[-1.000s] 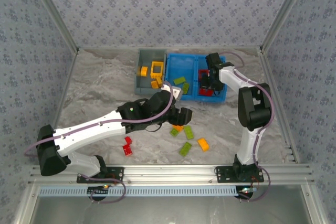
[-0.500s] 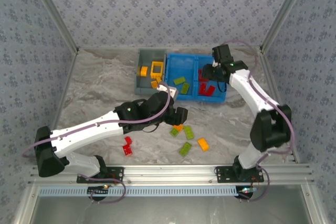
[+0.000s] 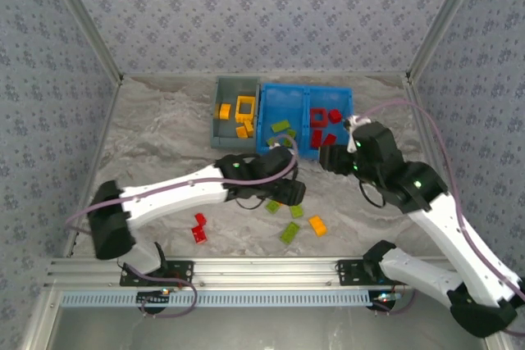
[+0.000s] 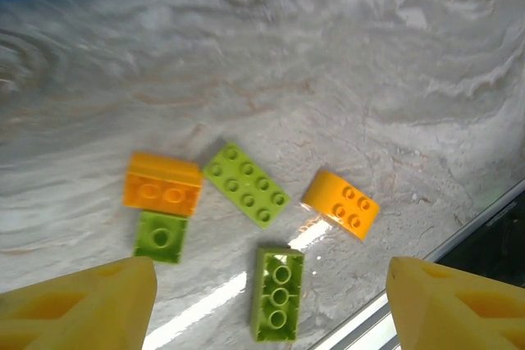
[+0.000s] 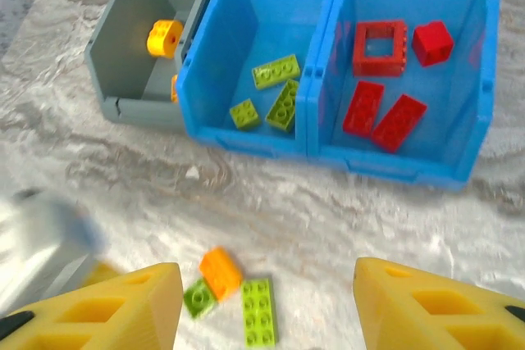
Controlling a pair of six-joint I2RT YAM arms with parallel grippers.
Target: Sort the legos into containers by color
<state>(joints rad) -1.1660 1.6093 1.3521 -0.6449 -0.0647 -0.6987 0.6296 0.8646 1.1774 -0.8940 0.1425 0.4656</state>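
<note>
Legos [image 4: 246,184] loose by counter [image 4: 369,55] front edge; pick step. Left jaws spread above them; right jaws spread, empty. Next: lower onto green brick [image 4: 277,294].

Small bin [image 3: 230,142] at back of bench [image 3: 156,145], touching left side of two-compartment bin [image 3: 283,100]. Loose bricks [image 3: 289,233] in front of both; brick pair [image 3: 199,234] further left.

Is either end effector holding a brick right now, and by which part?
Neither holds anything. The left end effector is open above loose bricks on the table; the right end effector is open and empty.
</note>
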